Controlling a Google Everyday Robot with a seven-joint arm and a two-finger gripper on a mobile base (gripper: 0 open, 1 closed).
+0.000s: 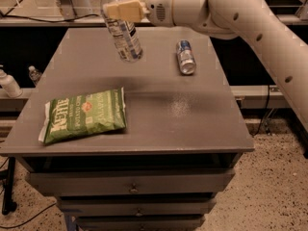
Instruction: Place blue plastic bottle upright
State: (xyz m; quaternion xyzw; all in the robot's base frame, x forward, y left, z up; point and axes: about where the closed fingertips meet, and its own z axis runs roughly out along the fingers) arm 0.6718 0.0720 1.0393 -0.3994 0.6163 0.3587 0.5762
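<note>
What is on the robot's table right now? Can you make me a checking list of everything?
Surface: grey table top, flat, with drawers below.
Job's things: clear plastic water bottle with a white-and-blue label, held tilted, cap uppermost, over the far part of the table; its base does not touch.
Clutter: green chip bag lying flat near the front left; silver-and-blue metal can lying on its side at the far right.
Gripper: gripper shut on the bottle's upper part.
Cables: black cable behind the table; another at the right.
Surroundings: speckled floor; white bottle on a ledge at the left.
</note>
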